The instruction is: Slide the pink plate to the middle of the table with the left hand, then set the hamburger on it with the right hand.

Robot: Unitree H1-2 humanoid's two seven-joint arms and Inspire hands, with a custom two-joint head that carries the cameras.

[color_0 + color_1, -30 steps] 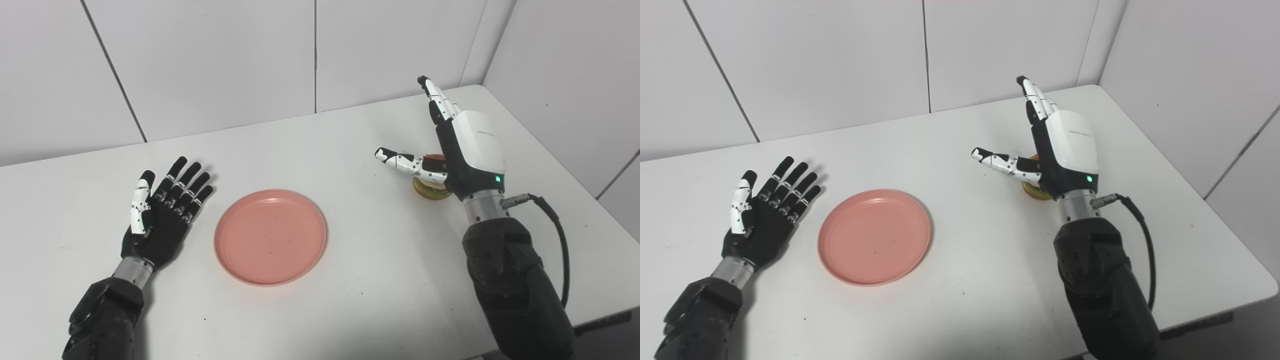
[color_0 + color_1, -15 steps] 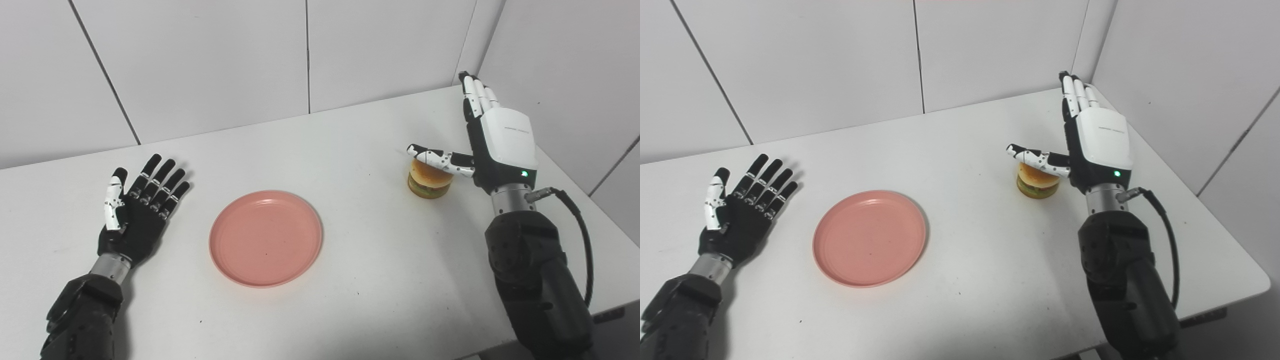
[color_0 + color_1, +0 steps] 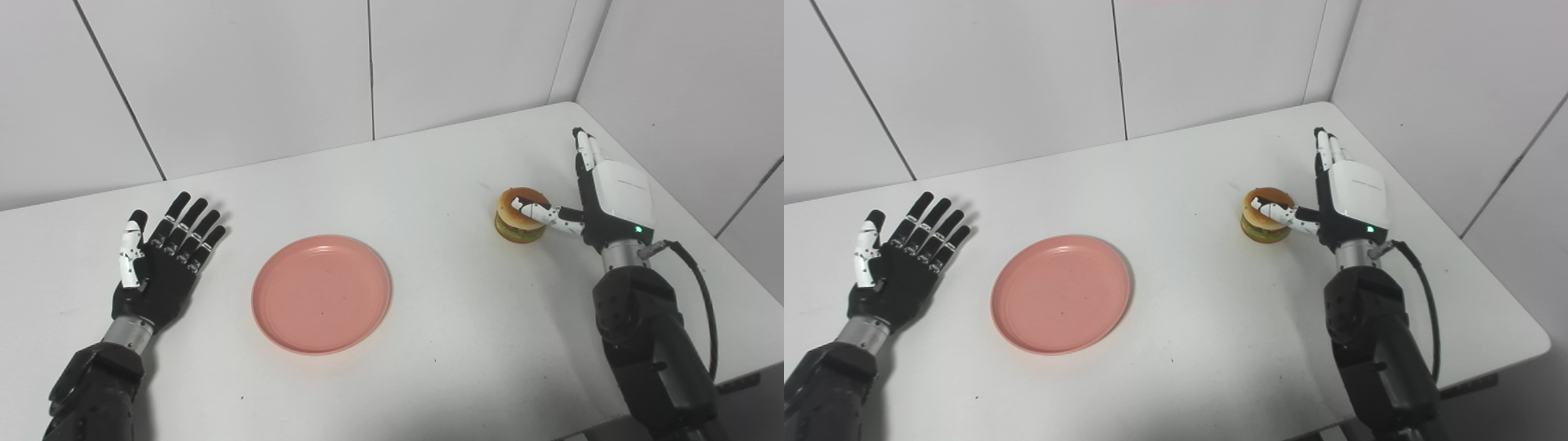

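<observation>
Status for you, left side first. Left hand, black with one white thumb segment, lies palm up near the left edge of the white worktop, fingers spread and straight, holding nothing. You can see a clear strip of worktop between it and the plate; no contact.

Round pink plastic plate sits flat just right of that hand, roughly mid-width of the worktop and nearer the front edge than the back wall. Nothing is on it. You'll spot a few dark specks on its surface and on the worktop around it.

Well right of the plate, with bare worktop between, the small toy hamburger with tan bun and green layer stands upright near the right edge, toward the far right corner. It rests on the worktop, not lifted.

Right hand, white shell with black palm and a lit green LED at the wrist, stands edge-on just right of the hamburger. Its thumb hovers over the top of the bun, not touching it. Its fingers point straight toward the back wall and are not wrapped around the hamburger, so read it as spread, not gripping. A black cable loops from the wrist down along the forearm.
</observation>
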